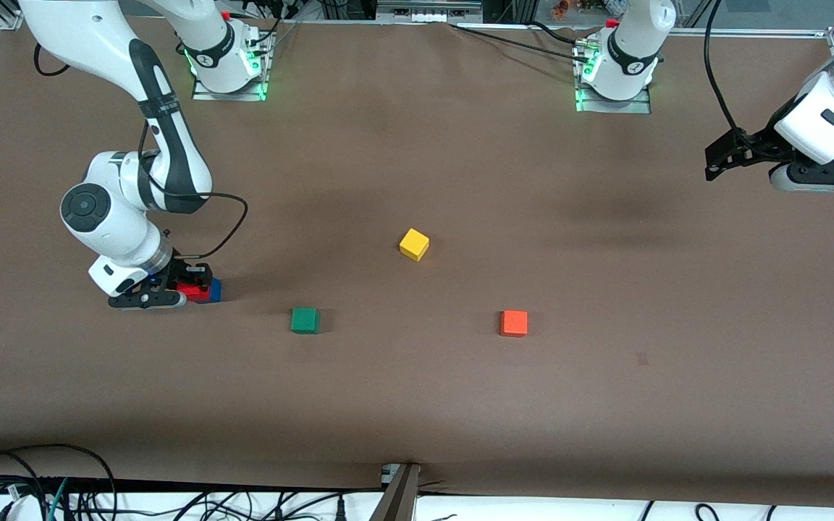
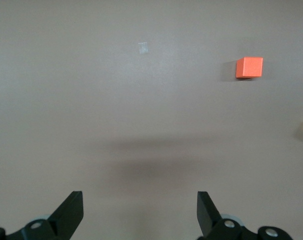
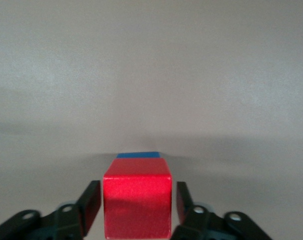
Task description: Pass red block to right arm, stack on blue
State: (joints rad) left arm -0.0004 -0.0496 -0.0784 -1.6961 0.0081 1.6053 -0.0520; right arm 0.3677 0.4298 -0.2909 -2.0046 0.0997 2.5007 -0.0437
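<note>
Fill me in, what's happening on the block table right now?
The right gripper is down at the right arm's end of the table with the small red cube between its fingers, sitting on the small blue cube. Small gaps show between fingers and cube, so it looks released. The left gripper waits open over bare table at the other end. Green, yellow and orange cubes lie untouched mid-table.

Matt brown table (image 1: pixel 417 405) — satin-smooth red block (image 3: pixel 137 205)

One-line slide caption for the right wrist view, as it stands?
Right gripper straddles the red block, fingers just off its sides, the block resting on the blue block.
</note>
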